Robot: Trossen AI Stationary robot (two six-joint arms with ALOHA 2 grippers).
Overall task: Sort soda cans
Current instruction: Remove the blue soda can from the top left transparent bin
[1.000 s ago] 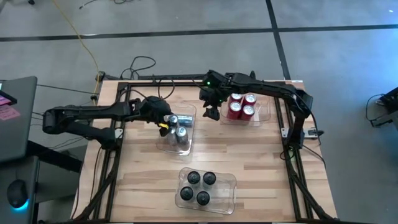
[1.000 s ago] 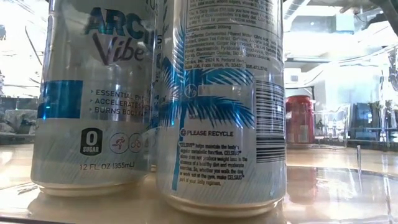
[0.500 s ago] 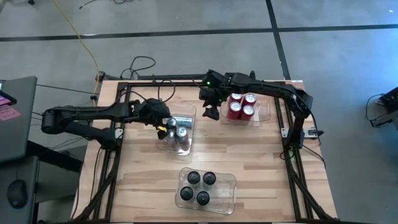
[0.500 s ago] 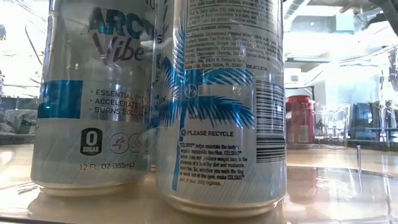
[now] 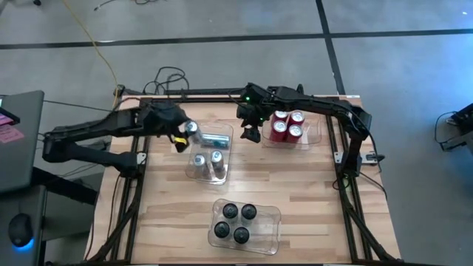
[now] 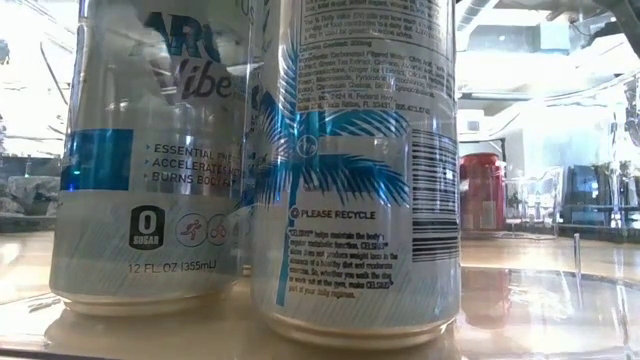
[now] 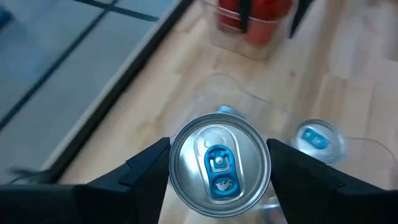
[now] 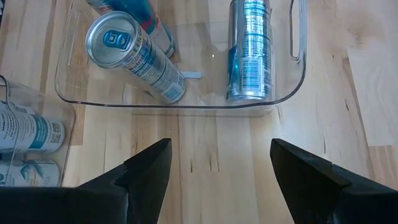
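Wooden table (image 5: pixel 310 192) under me: my left gripper (image 5: pixel 179 137) clamps a silver-blue can (image 7: pixel 219 165) above the far-left end of the middle bin (image 5: pixel 225 148). My right gripper (image 5: pixel 252 131) hangs open and empty, left of the red cans (image 5: pixel 287 125). If my grip slips, the can could topple the upright ones below. I count four red cans, four black cans (image 5: pixel 235 222) and four silver-blue.

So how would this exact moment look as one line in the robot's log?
left end effector: shut on silver-blue can, above clear bin | right end effector: open, beside red cans | black cans: binned
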